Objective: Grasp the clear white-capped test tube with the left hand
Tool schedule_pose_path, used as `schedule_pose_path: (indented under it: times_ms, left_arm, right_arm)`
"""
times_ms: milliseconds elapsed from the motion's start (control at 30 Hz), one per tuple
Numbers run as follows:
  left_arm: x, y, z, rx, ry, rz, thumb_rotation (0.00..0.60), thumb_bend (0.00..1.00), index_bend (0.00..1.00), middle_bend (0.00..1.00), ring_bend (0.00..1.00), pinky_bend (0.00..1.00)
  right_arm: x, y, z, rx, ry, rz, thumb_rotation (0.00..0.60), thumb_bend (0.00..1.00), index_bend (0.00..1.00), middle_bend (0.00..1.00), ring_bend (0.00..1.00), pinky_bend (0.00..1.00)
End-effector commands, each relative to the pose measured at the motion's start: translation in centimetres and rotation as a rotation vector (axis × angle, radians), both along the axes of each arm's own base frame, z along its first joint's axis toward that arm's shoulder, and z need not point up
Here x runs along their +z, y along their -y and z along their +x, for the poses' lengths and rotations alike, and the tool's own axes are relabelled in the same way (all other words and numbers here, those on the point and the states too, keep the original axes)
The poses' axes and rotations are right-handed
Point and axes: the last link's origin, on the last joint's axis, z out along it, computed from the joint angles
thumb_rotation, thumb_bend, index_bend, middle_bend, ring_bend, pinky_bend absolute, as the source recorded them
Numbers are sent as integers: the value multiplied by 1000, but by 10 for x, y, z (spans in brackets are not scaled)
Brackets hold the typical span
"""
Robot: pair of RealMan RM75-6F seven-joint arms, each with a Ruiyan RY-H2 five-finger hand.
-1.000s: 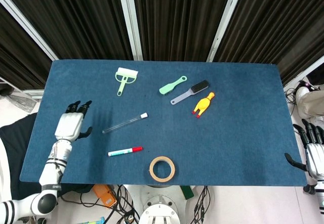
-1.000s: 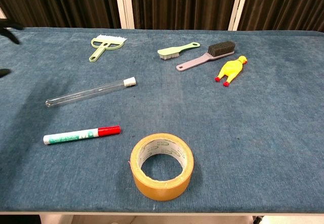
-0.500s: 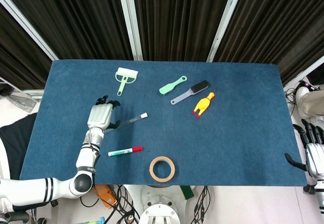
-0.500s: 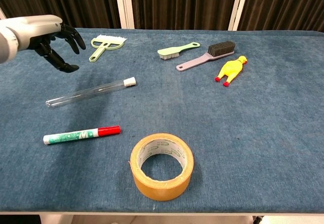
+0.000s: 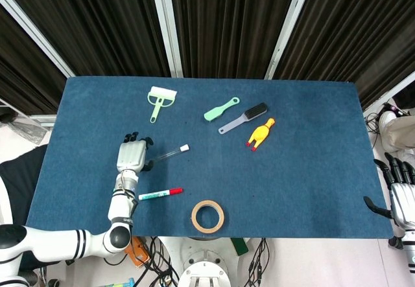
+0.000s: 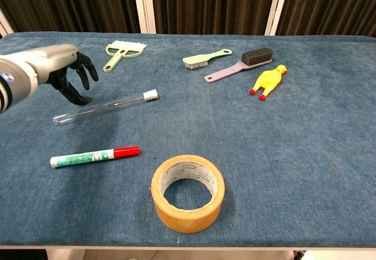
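The clear test tube (image 6: 106, 105) with its white cap (image 6: 150, 94) lies flat on the blue table, cap toward the right; in the head view the tube (image 5: 170, 151) runs out from under my left hand. My left hand (image 6: 63, 71) hovers just above the tube's closed left end, fingers (image 6: 87, 72) spread and curled downward, holding nothing. From the head camera the same left hand (image 5: 131, 153) covers the tube's left part. My right hand (image 5: 401, 193) hangs off the table's right edge, fingers apart and empty.
A red-capped green marker (image 6: 94, 155) lies in front of the tube, and a tape roll (image 6: 188, 192) sits near the front edge. Further back are a green scraper (image 6: 124, 51), a green brush (image 6: 204, 58), a black brush (image 6: 241, 62) and a yellow rubber chicken (image 6: 268, 80).
My left hand has dropped lower and shifted to the right, now close over the tube's left end. The tube and my right hand have not moved.
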Motion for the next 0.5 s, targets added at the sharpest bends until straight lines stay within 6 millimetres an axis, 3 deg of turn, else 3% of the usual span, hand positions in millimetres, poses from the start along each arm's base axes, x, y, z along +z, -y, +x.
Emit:
schedule_pose_path:
  times_ms: [33,500]
  left_arm:
    - [-4,2,1,-2,-7,1,600,300,328,367,80,85]
    - [-29,6,11,-4,-43,-25,600,303,353,367,81,85]
  right_arm:
    - [0,0,0,-2,1,1,600,355,187,14,0,0]
    - [0,0,-1,-6,4,1,600,355,187,14,0,0]
